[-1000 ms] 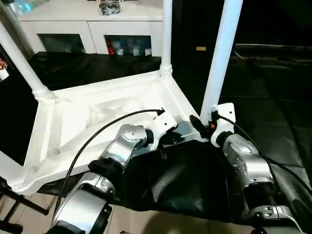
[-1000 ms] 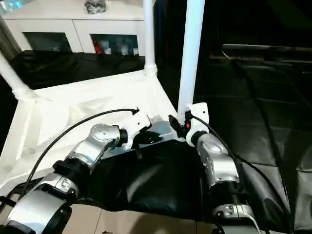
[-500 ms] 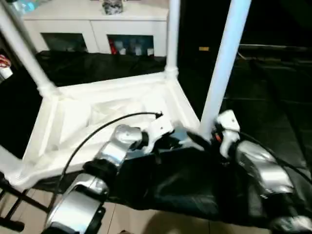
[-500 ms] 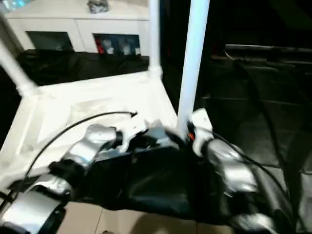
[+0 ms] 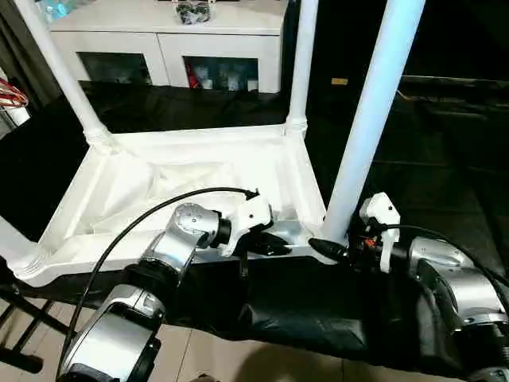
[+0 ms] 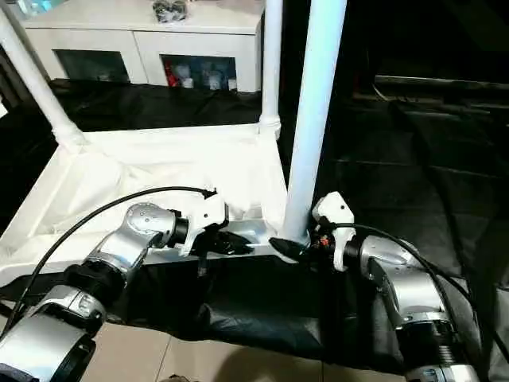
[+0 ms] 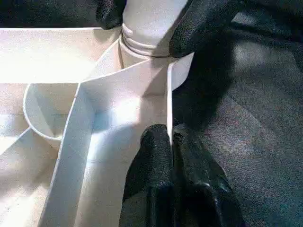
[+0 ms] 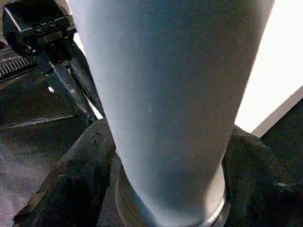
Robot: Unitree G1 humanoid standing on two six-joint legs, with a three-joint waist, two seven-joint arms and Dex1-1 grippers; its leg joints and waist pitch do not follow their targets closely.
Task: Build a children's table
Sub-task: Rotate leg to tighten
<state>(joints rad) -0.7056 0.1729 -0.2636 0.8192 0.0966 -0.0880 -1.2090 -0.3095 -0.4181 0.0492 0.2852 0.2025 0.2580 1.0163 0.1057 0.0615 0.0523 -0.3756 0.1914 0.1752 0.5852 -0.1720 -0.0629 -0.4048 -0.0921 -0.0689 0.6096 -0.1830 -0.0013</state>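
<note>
On black cloth (image 5: 302, 302), right gripper (image 8: 161, 189) straddles table leg (image 5: 366, 135).

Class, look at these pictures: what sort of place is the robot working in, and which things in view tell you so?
Probably an indoor room set up as a robot workspace: a white cabinet with shelf openings stands behind, black cloth covers the work surface, and the children's table lies upside down on it, legs up.

A white cabinet (image 5: 171, 32) with two shelf openings stands at the back, a small dark object (image 5: 193, 9) on top. Black cloth (image 5: 318, 306) covers the work surface.
</note>
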